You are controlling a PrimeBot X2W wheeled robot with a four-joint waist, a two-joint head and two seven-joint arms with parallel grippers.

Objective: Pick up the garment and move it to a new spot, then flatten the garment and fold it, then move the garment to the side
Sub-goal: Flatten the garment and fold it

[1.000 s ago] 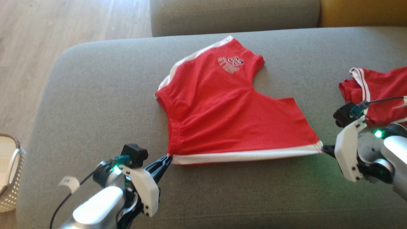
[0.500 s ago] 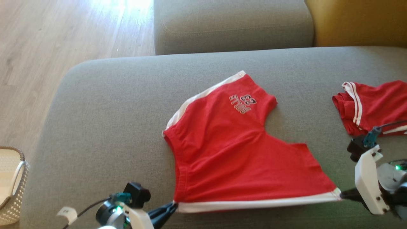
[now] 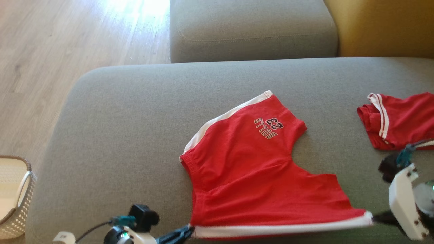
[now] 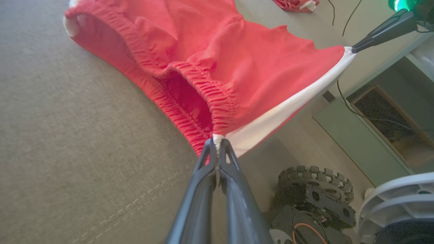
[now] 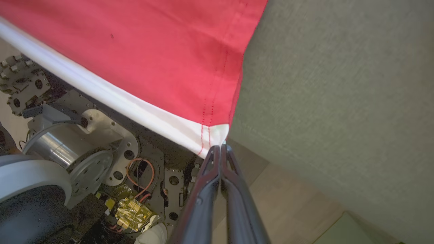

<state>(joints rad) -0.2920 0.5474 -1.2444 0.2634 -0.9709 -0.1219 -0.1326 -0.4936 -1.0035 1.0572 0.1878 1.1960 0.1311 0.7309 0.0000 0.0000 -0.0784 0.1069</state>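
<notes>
The garment (image 3: 257,176) is a pair of red shorts with white side stripes and a printed logo, spread on the grey sofa seat (image 3: 129,135). Its near white-striped edge is stretched between my two grippers, past the seat's front edge. My left gripper (image 3: 190,231) is shut on the waistband corner (image 4: 217,137) at the lower left. At the lower right, my right gripper (image 3: 374,217) is shut on the leg hem corner (image 5: 218,135). The far leg and the logo lie flat on the cushion. My right gripper's fingers (image 4: 376,34) also cross the top right of the left wrist view.
A second red garment (image 3: 400,120) with white stripes lies folded at the seat's right. A white woven basket (image 3: 13,193) stands on the wooden floor at the left. Grey back cushion (image 3: 254,30) and a yellow one (image 3: 383,27) behind. My wheeled base (image 4: 315,200) shows below the seat edge.
The head camera has shifted, so the whole scene sits lower in view. Both grippers, still shut on the corners, have pulled the shorts' near edge toward the seat's front edge.
</notes>
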